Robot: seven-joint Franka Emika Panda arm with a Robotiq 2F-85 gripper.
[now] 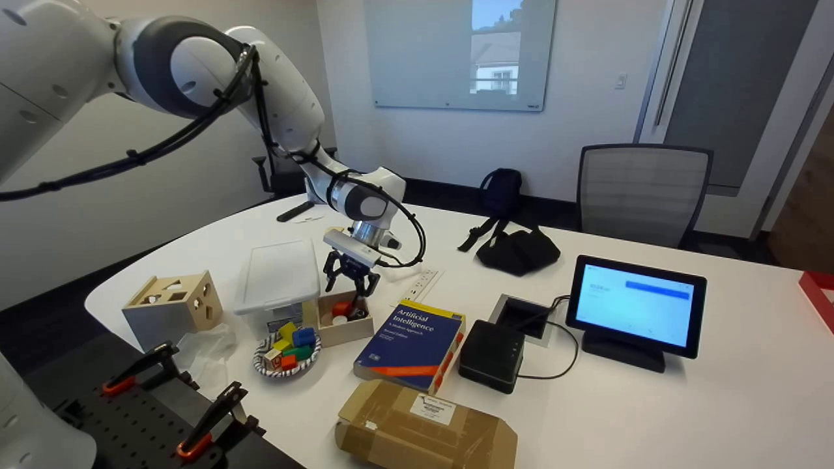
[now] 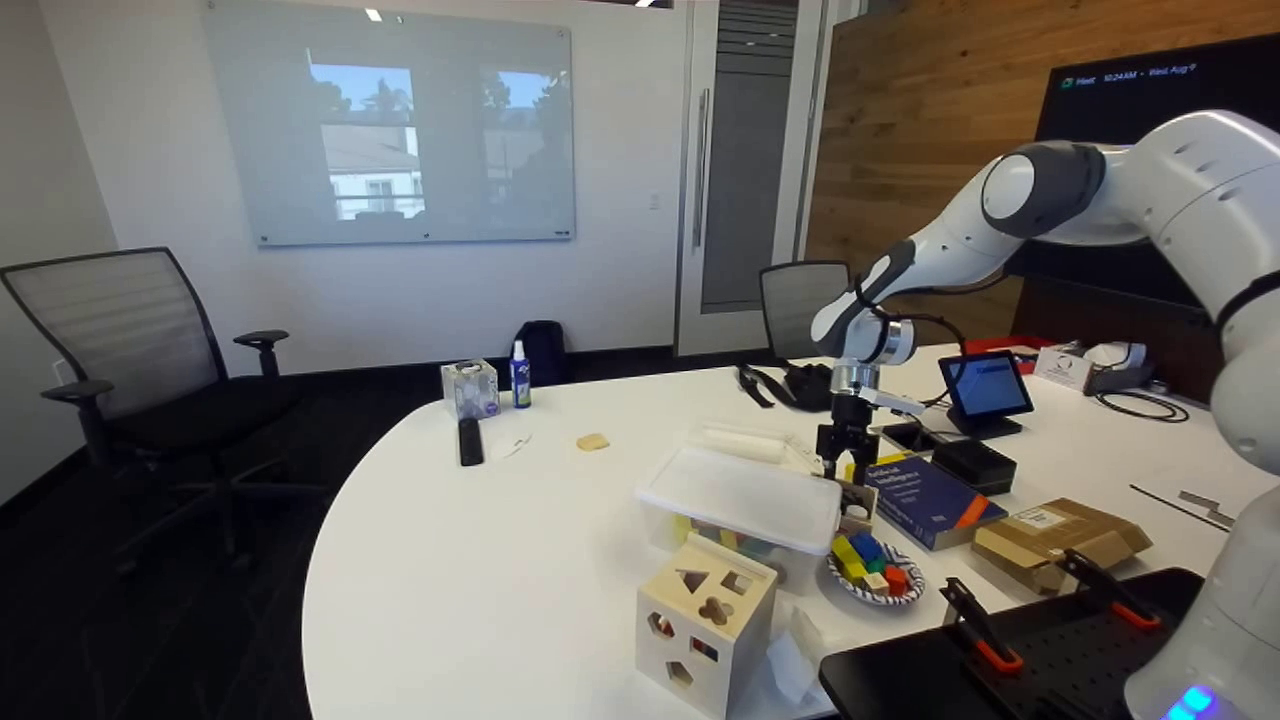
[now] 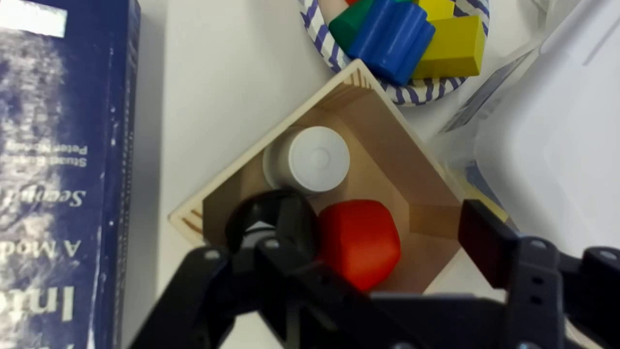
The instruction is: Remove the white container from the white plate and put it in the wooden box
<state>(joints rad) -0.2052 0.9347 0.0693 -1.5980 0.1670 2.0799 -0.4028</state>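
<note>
My gripper (image 3: pixel 387 232) is open above a small open-topped wooden box (image 3: pixel 397 128); its fingers are wide apart in both exterior views (image 1: pixel 345 290) (image 2: pixel 845 468). A small white round container (image 3: pixel 319 159) stands inside that box, apart from the fingers. A red block (image 3: pixel 361 242) lies below and between the fingers; a black round thing (image 3: pixel 247 213) is partly hidden by one finger. A round white dish with dark stripes (image 1: pixel 287 372) stands beside the box and holds coloured blocks. The pale wooden cube with shaped holes (image 2: pixel 725 650) stands further off, also in an exterior view (image 1: pixel 156 326).
A clear tub with a white lid (image 1: pixel 280 270) stands close beside the open box. A thick blue book (image 1: pixel 407 342) lies on its other side. A brown cardboard package (image 1: pixel 427 423), a black box (image 1: pixel 492 355) and a crumpled clear bag (image 1: pixel 212 345) are also on the table.
</note>
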